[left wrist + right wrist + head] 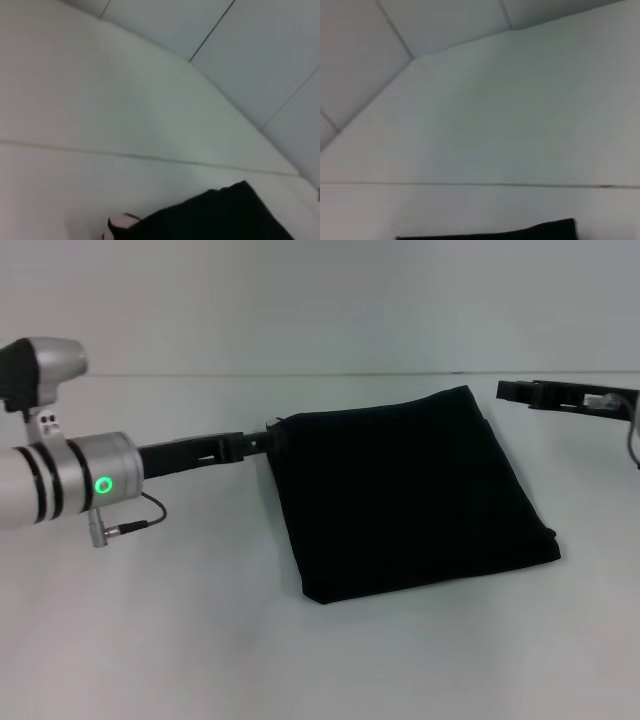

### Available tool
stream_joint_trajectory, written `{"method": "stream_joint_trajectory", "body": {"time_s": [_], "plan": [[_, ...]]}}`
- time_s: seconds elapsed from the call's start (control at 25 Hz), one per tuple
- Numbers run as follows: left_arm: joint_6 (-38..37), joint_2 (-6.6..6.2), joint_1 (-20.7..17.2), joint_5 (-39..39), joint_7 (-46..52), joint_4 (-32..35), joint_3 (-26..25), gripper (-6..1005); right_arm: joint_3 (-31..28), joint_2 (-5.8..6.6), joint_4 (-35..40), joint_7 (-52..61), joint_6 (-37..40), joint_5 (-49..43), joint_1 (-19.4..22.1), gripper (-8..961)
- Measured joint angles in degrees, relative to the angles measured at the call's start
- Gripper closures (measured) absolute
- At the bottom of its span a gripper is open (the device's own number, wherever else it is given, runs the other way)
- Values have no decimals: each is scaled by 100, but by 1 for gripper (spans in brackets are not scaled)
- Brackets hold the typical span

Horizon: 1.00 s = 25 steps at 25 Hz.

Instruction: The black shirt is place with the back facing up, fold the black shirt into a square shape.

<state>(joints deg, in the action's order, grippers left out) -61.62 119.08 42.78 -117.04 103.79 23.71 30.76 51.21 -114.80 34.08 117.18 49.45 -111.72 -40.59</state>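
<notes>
On my left, the left hand (268,436) reaches in low over the white worktop (150,630), its tip right at the far left corner of the black shirt (405,490); whether its fingers are apart or pinched on the cloth there I cannot tell, since dark hand and dark fabric run together. The left wrist view shows only the far side of the black shirt (220,215) with a pale tab, probably a label, poking out at its edge. The shirt itself lies in the middle of the worktop, already folded into a roughly square, layered packet with a slight skew. I judge it light and limp: it will sag and slide open if lifted by one layer, and it has no stiffness to push against. Matte cloth should grip well on the pads, so I would pinch through all the layers at a corner or along a folded edge and drag gently to square it. On my right, the right hand (540,395) hovers clear beyond the shirt's far right corner, not touching it; its fingers are nearly closed.
</notes>
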Motion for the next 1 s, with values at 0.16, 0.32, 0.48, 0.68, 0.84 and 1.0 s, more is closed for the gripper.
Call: {"method": "stream_joint_trajectory", "body": {"time_s": [0.16, 0.32, 0.48, 0.68, 0.84, 1.0], "plan": [[295, 32, 129, -2, 464, -34, 440, 112, -454, 2, 577, -101, 1117, 103, 348, 681], [646, 66, 311, -3, 876, -212, 813, 110, -976, 90, 768, -183, 1784, 213, 494, 515], [763, 123, 470, -3, 949, -377, 844, 103, -1237, 197, 773, -203, 1875, 202, 520, 409], [940, 182, 548, -3, 1148, -444, 964, 105, -1229, 212, 808, -297, 1885, 197, 501, 276], [1047, 205, 514, -1, 1220, -439, 977, 107, -1210, 211, 769, -444, 1844, 188, 467, 259], [1069, 197, 471, 6, 1223, -397, 949, 116, -1221, 202, 758, -521, 1810, 183, 458, 255]]}}
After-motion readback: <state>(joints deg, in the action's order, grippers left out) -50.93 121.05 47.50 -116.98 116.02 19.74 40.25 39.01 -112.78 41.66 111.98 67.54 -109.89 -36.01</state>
